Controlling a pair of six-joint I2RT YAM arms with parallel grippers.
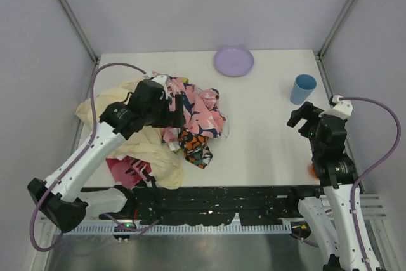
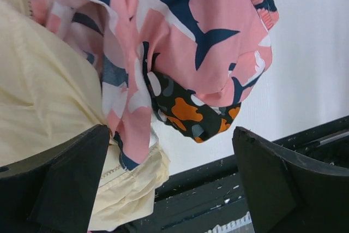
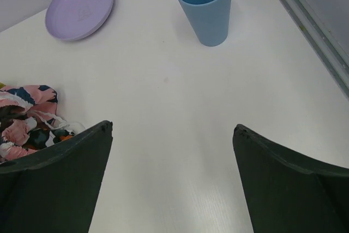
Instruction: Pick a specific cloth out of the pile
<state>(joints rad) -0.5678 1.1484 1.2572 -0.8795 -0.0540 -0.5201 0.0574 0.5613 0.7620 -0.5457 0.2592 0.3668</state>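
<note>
We cannot make out the cloth; it is probably buried in the pile (image 1: 196,109) at left. Soft, light, floppy: pinch its waistband. The left gripper (image 2: 172,135) and right gripper (image 3: 173,129) both stand wide open.

I see my left tool (image 1: 171,110) over the pile (image 1: 204,111), with the blue cup (image 1: 302,89) standing just beyond my right tool (image 1: 301,118).
</note>
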